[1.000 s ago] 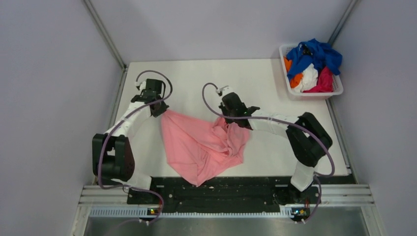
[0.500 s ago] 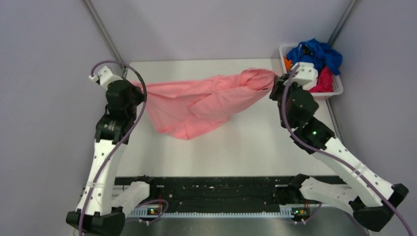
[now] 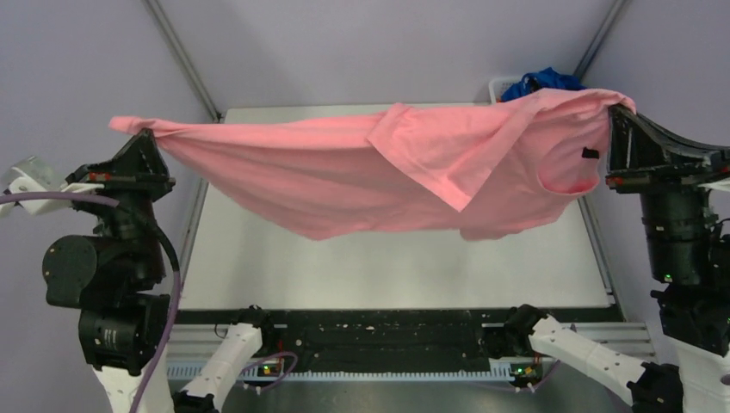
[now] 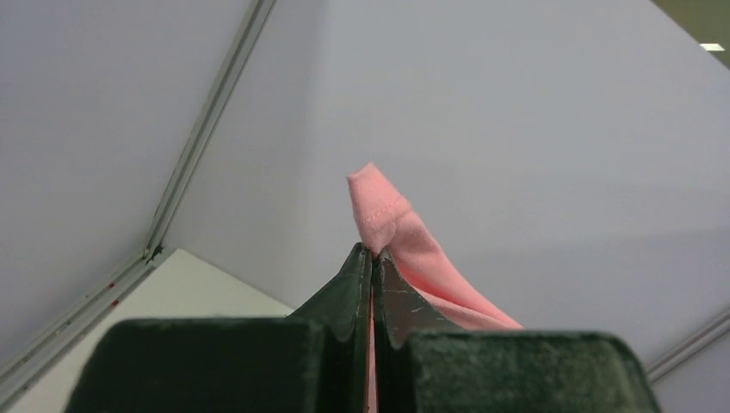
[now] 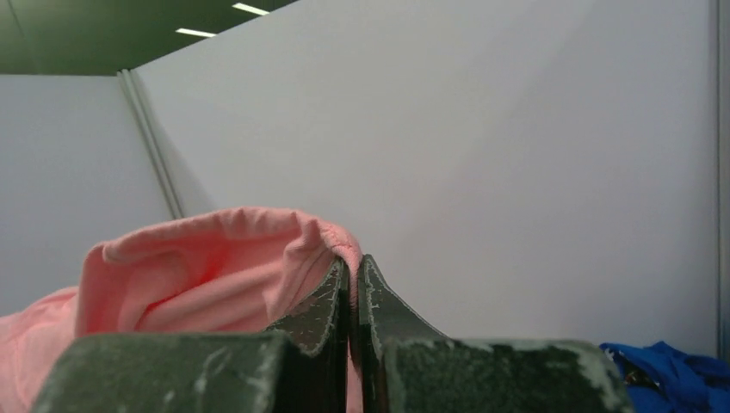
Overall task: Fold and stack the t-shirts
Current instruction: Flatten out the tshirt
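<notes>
The salmon-pink t-shirt (image 3: 361,172) hangs stretched high above the table between both grippers, sagging in the middle with a fold draped over its front. My left gripper (image 3: 146,135) is shut on its left corner, seen pinched between the jaws in the left wrist view (image 4: 374,252). My right gripper (image 3: 616,110) is shut on its right corner, also seen in the right wrist view (image 5: 354,261). A royal blue t-shirt (image 3: 541,83) peeks over the pink cloth at the back right and shows in the right wrist view (image 5: 671,374). The other t-shirts are hidden.
The white table (image 3: 387,267) lies below the hanging shirt. The white basket's rim (image 3: 496,84) just shows at the back right, mostly hidden by the pink cloth. Grey walls enclose left, back and right.
Both arms have risen and spread far apart, lifting the pink t-shirt off the table and pulling it out from a bunched heap into a wide hanging sheet.
</notes>
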Motion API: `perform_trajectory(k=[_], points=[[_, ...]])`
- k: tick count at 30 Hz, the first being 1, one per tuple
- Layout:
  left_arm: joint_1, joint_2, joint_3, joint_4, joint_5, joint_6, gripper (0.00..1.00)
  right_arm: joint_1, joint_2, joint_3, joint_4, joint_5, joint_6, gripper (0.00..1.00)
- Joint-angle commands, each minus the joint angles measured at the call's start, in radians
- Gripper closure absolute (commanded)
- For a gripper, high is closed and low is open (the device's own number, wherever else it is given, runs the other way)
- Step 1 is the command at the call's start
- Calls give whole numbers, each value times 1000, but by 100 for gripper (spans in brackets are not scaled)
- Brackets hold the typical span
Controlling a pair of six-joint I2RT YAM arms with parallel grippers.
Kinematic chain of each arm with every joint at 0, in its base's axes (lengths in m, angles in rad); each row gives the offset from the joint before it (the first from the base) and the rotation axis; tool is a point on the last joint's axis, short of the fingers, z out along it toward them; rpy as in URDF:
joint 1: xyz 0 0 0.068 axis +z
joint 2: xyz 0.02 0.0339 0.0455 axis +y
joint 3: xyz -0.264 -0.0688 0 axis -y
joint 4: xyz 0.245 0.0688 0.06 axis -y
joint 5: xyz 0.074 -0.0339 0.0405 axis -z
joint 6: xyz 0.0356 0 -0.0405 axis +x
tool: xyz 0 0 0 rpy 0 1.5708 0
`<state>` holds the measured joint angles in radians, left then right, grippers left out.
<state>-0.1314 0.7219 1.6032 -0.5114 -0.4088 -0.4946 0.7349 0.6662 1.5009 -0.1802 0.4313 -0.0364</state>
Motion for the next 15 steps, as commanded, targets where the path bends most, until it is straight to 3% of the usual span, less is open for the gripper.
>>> perform_trajectory(k=[1,5,9,13,15], points=[[3,10,41,34,5,62,100,-2,8,53,-55,-112,-35,100],[3,33,-2,57,5,49,100,-2,34,25,-39,4,-59,100],[2,122,-77,76,-39,33,100,-1,100,-64,19,230,-109,100],[3,298,-174,112,-113,14,100,-6,219,-224,150,474,-144,100],[15,433,-186,110,-122,0,100,-58,323,-288,136,496,-70,100]])
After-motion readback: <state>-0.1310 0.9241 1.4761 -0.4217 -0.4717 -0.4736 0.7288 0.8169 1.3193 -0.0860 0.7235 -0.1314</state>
